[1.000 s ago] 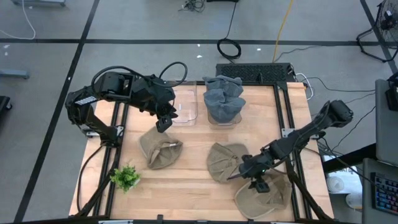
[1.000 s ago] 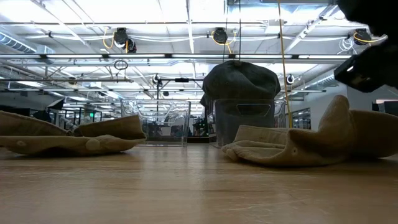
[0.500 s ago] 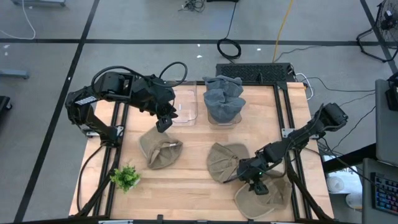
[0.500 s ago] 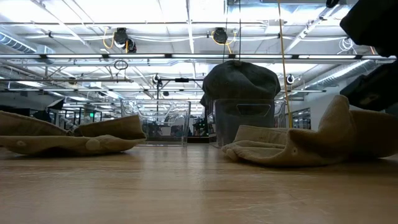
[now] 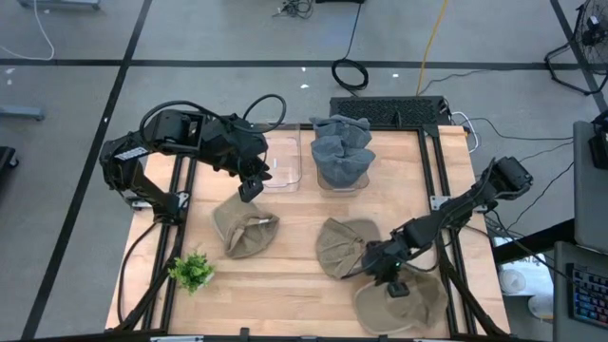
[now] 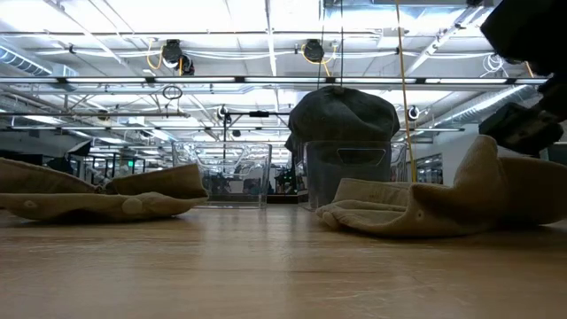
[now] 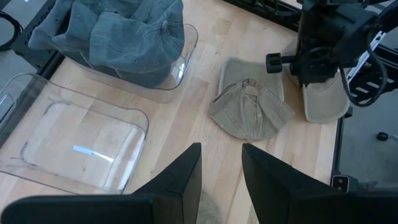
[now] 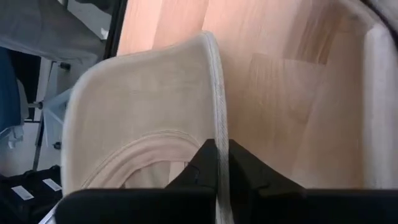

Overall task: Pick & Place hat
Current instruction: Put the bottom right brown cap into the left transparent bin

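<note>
Three tan hats lie on the wooden table: one at the left, one in the middle, one at the near right. My right gripper is low over the near-right hat and shut on its brim. My left gripper hangs open and high over the far left of the table, with nothing between its fingers. Grey hats fill a clear bin at the far middle. My right gripper pinches the curved edge of the tan hat's brim between its two fingers. The fingers slant down from the table's right side and lie across the edge. That edge stands up between them, while the rest of the hat lies on the table.
An empty clear bin stands beside the bin of grey hats. A small green plant sits at the near left. Black frame rails run along the table's left and right sides.
My right gripper has sunk a little onto the near-right hat and shut on its brim. That hat's outline has shifted slightly under the gripper; the other hats lie as before.
</note>
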Tool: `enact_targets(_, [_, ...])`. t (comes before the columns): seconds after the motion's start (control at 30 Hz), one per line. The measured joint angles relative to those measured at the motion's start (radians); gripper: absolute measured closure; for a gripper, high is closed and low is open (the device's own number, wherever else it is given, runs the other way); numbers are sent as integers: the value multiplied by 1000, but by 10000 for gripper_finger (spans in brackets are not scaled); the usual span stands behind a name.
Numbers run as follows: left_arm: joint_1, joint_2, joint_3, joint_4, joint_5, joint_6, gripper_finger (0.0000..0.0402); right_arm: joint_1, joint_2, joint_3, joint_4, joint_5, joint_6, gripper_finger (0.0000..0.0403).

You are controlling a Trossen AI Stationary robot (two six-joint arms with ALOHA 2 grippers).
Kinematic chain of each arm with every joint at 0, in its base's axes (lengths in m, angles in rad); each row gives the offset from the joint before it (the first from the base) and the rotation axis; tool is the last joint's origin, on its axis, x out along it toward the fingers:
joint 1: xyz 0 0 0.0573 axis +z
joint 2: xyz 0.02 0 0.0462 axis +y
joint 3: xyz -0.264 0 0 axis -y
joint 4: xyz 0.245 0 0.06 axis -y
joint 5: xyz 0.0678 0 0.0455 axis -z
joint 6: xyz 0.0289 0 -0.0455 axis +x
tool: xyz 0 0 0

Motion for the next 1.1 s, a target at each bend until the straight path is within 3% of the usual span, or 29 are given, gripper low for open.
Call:
enact_targets(0.5, [0,0,0,1,-1,-7,277,-50,-259,241,-324,130,-110,402])
enact_targets(0.83, [12,0,0,1,0,-10,277,-183,-268,383,-308,320,-329,402])
enact_targets(1.1, [64,-18,1,-9,7,28,277,-295,-268,388,-138,431,-448,402])
